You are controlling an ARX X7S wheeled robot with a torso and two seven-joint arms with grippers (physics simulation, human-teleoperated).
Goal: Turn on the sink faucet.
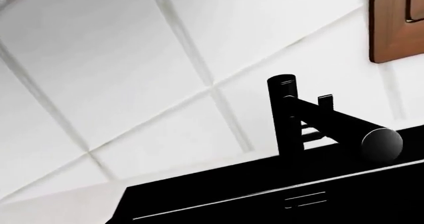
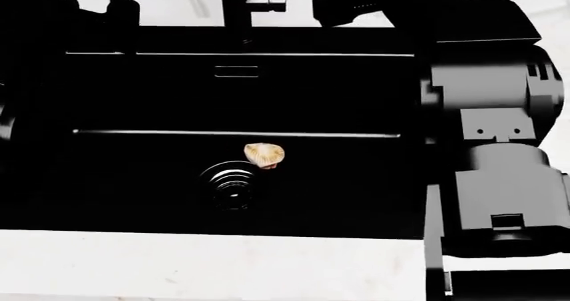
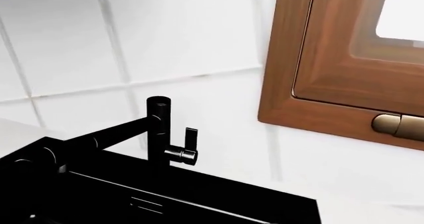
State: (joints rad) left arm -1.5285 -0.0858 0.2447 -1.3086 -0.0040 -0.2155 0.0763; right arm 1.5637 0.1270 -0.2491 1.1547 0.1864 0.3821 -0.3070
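- Neither gripper's fingers are shown in any view, so whether either is apart or together cannot be told; nothing is seen to be held.
- In the head view only the right arm is seen plainly, as a blocky black and grey mass along the sink's right side, reaching toward the back wall.
- The sink faucet is seen ahead of both wrist cameras, apart from them, with no contact shown.
- It stands at the back rim of the sink, against the white tiled wall.
- Its post is upright; its spout runs straight and angled out over the basin.
- The lever is carried on a short stub at the post's side, its handle upright, and is shown openly in the right wrist view.
- The right arm is judged the better placed for the lever.
- Counted: 1 faucet, 1 lever, 1 basin, 1 ringed drain, 1 slot overflow, 1 small tan object beside the drain, 1 wooden window frame.
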